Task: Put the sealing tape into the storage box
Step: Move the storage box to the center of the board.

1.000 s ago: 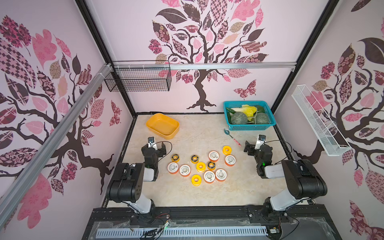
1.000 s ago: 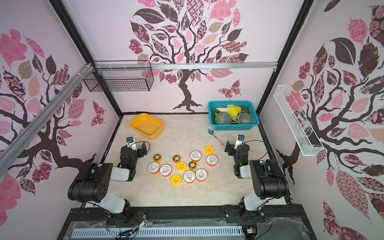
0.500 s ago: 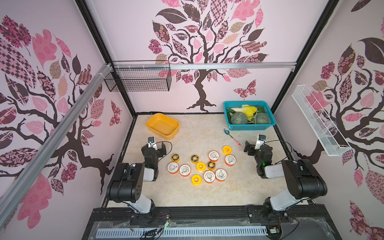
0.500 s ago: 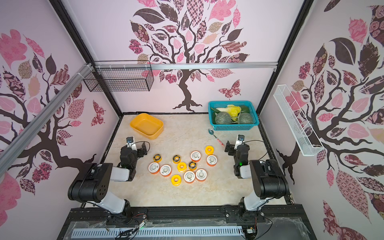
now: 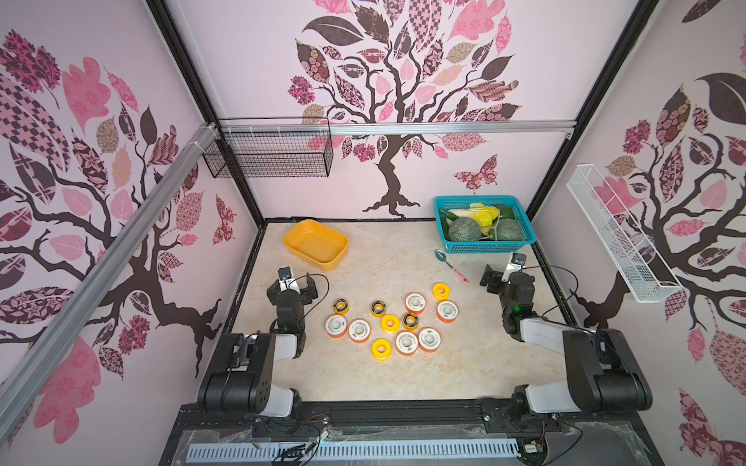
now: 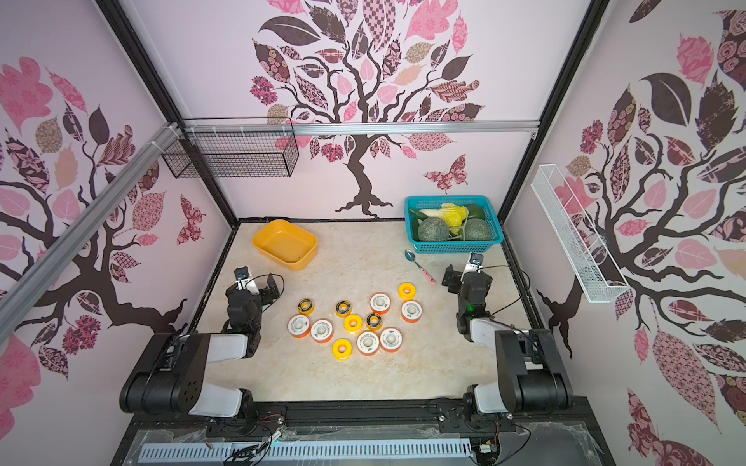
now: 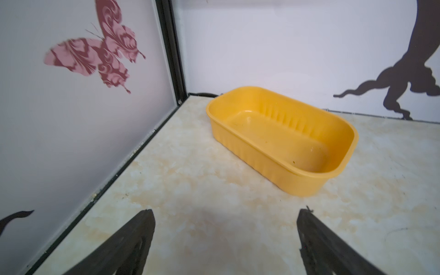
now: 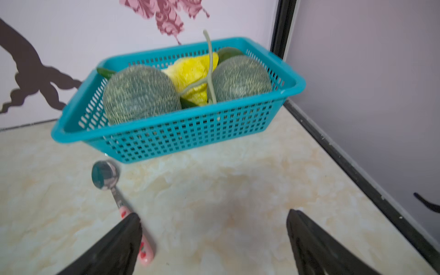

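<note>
Nothing on the table's budged since a second ago, but both arms have risen a little. Left gripper (image 7: 226, 212) has its jaws spread wide over the table (image 7: 204, 185), holding nothing and facing the storage box (image 5: 315, 244), which sits upper left on the tabletop in both top views. Right gripper (image 8: 213, 213) is spread wide too, nothing in it, with the spoon (image 8: 104, 177) and the teal basket (image 8: 190, 133) just ahead. The sealing tape (image 5: 390, 322) spools all lie clustered mid-frame between the arms, well apart from the box.
</note>
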